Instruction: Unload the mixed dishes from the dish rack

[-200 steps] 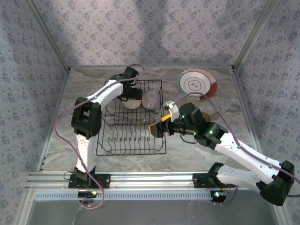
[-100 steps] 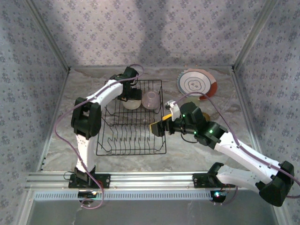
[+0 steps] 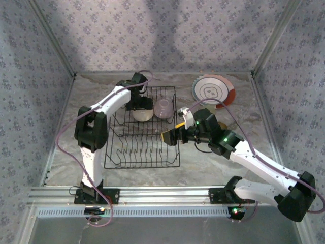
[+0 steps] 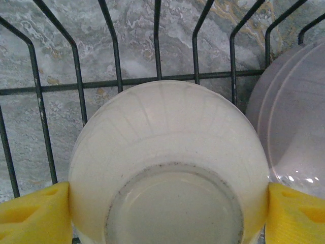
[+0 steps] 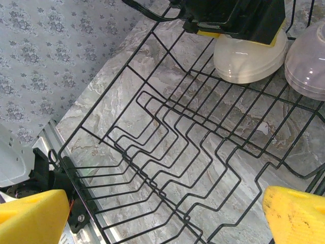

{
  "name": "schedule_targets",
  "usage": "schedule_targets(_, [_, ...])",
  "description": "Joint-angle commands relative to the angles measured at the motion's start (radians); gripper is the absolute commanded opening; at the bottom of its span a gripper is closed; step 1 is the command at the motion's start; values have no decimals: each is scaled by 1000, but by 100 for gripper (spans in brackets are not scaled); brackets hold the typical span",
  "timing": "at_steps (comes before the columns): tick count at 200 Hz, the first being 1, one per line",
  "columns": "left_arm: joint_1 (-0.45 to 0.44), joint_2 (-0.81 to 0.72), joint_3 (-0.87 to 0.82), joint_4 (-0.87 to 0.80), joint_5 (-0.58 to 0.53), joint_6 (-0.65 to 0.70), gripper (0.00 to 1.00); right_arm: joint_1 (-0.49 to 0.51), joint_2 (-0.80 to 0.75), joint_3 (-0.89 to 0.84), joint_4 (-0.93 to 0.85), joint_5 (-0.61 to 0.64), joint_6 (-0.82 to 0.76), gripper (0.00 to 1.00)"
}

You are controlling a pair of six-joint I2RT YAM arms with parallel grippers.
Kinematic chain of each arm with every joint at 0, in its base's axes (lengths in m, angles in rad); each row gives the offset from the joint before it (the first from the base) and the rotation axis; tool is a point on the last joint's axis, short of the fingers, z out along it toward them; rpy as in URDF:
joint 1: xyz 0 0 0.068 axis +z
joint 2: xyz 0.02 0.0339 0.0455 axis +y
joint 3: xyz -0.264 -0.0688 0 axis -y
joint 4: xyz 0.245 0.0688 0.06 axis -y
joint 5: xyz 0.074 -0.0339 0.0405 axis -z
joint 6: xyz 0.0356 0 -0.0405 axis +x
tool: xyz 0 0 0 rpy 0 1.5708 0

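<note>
Left gripper at the cream bowl in the rack, right gripper open beside it.

The marble table point(image 3: 213, 162) carries the black wire rack point(image 3: 137, 147) left of centre, and a stack of plates point(image 3: 213, 90) lies at the far right, well apart from it. The right gripper point(image 3: 172, 133) hovers over the rack's right edge with its yellow fingers point(image 5: 30, 216) spread wide and nothing between them. The left gripper point(image 3: 139, 103) reaches down over the rack's far end. Its fingers point(image 4: 35, 213) stand either side of the upturned cream bowl point(image 4: 167, 152), right at its walls; they press on it. The bowl rests on the rack wires. A lavender bowl point(image 3: 163, 108), also upturned, sits just beside it on the right.
</note>
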Motion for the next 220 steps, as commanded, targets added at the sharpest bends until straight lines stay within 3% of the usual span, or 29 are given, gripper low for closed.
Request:
schedule_targets(1, [6, -74, -1, -19, 67, -24, 24, -9, 7, -8, 27, -24, -18, 100])
schedule_targets(121, [82, -149, -61, 8, 219, -75, 24, -40, 92, -21, 122, -87, -15, 100])
schedule_targets(220, [149, -254, -135, 47, 403, -125, 24, -67, 341, 39, 344, -198, 19, 100])
